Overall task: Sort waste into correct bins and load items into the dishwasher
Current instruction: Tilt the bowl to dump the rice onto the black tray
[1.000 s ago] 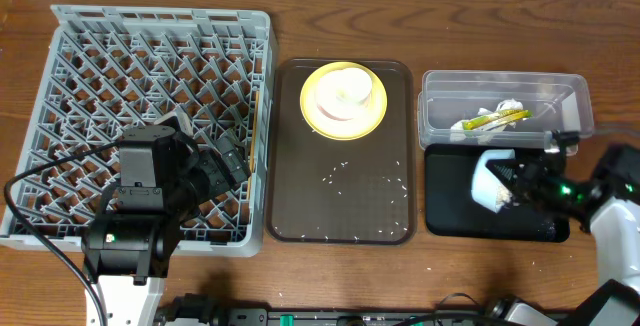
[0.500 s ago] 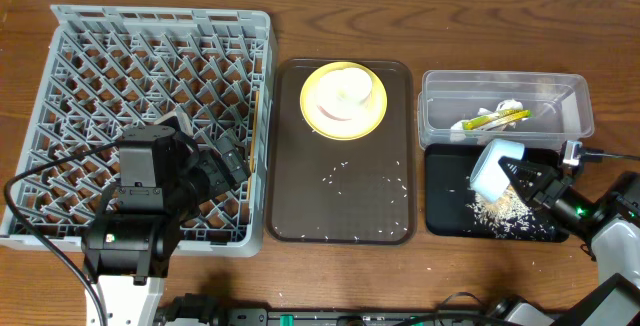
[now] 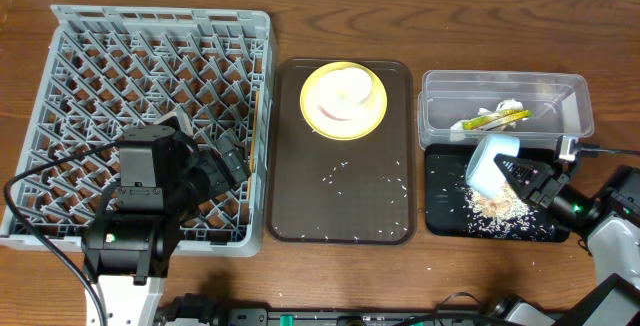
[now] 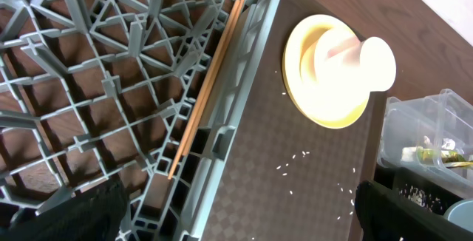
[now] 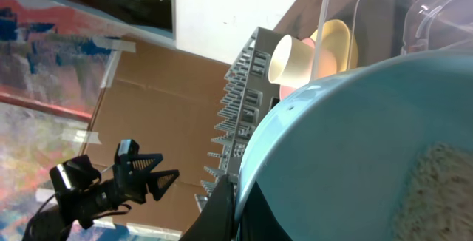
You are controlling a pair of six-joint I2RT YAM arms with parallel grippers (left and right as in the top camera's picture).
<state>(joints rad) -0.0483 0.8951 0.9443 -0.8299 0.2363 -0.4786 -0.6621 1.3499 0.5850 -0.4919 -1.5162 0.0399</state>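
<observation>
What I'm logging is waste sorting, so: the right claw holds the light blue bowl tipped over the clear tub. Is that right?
No. The overhead view shows the right claw holding the light blue bowl tipped over the black tray, not the clear tub; rice lies scattered in that tray.

The brown tray [image 4: 310, 197] lies against the grey dish rack [image 4: 111, 71], with the wooden chopsticks [image 4: 211, 86] just inside the rack wall nearest the tray. At the tray's far end sits the yellow plate [image 4: 314, 104] with the white cup [image 4: 372, 62] on it. Rice grains [image 4: 295, 161] dot the tray's middle, and the clear tub [image 4: 414, 134] stands just past its opposite edge.
</observation>
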